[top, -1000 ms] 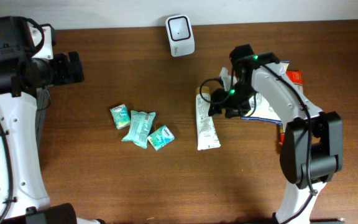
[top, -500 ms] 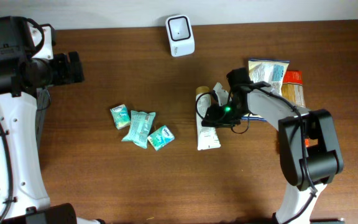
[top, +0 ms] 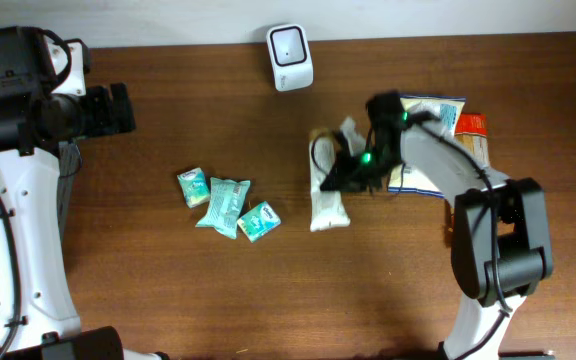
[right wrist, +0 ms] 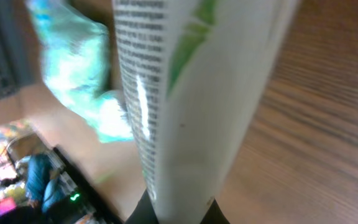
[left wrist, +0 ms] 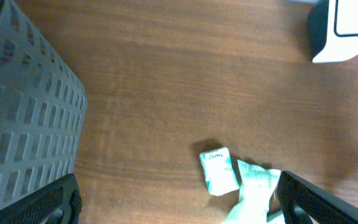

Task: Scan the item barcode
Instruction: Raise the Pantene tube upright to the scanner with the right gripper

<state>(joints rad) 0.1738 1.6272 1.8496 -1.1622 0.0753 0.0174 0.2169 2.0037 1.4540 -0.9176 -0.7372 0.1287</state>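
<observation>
- Gripping the tube (top: 327, 195) from its right side, the right gripper (top: 353, 172) is closed tight on it. The tube lies just right of the table's centre; whether its near end has left the wood cannot be told.
- Scanner (top: 290, 44): stands at the far edge, well apart from the tube.
- Left gripper (top: 120, 108): spread fully wide, holding nothing, at the far left.
- Risk 1: the tube looks soft and glossy, and a pinch off its middle may let the long body droop, swivel or slide out during the lift.
- Risk 2: the right wrist view shows only fine print and a green mark. If the barcode faces away from the scanner, no reading is likely.
- Risk 3: the snack bags (top: 426, 140) lie just right of the gripper, and a wide swing could drag them.
</observation>
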